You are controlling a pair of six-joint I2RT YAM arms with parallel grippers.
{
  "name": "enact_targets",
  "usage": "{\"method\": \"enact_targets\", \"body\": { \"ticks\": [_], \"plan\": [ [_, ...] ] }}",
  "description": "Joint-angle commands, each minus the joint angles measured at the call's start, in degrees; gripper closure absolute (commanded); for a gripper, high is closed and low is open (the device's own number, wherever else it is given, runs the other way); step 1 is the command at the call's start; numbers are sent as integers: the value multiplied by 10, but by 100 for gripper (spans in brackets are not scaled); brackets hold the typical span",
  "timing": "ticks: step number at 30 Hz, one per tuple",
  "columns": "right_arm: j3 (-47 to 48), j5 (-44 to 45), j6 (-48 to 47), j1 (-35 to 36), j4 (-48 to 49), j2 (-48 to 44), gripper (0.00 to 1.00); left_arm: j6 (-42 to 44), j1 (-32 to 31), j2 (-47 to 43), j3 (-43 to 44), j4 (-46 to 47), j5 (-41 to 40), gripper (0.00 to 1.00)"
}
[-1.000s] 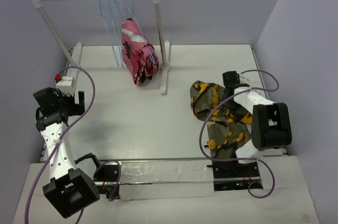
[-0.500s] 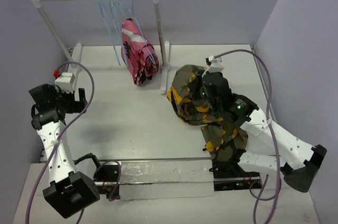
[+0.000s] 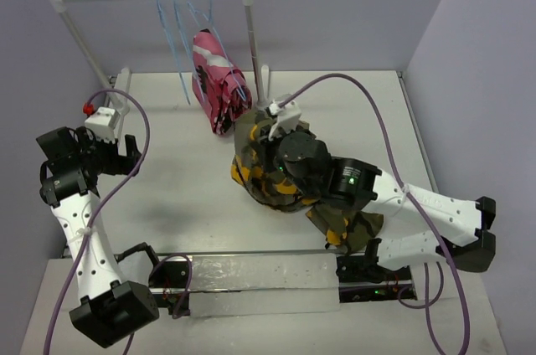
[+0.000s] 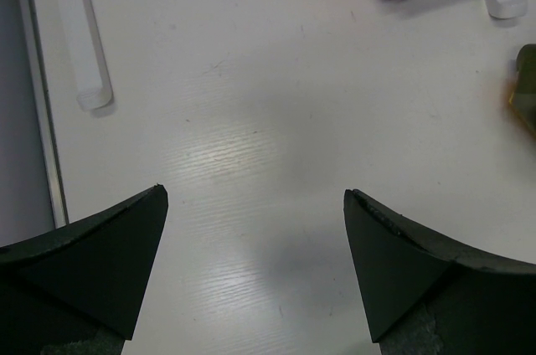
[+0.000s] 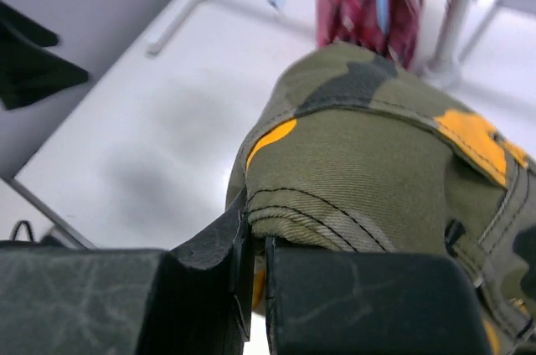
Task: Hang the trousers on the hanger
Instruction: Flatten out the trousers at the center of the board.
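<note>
Jaws of my right gripper (image 5: 251,246) pinch a fold of the trousers (image 3: 261,172), which hang lifted well above the table, just beside the pink garment (image 3: 216,79). My left gripper (image 4: 254,196) gapes wide and holds nothing. Each hanger (image 3: 172,28) hangs untouched on the stand, so I judge the task barely begun. White table (image 3: 184,179), lilac walls (image 3: 335,12).
</note>
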Motion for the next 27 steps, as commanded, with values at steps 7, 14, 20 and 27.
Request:
{"method": "enact_targets", "body": {
  "ticks": [7, 14, 20, 27],
  "plan": [
    [533, 94, -229, 65, 99, 181, 100, 20, -4, -2, 67, -25, 62, 3],
    [531, 194, -270, 67, 179, 176, 100, 9, -5, 3, 74, -21, 80, 3],
    [377, 265, -154, -9, 63, 92, 100, 17, -7, 12, 93, -29, 96, 2],
    [-30, 107, 161, -260, -95, -93, 98, 55, -162, 29, 99, -79, 62, 4]
  ]
}}
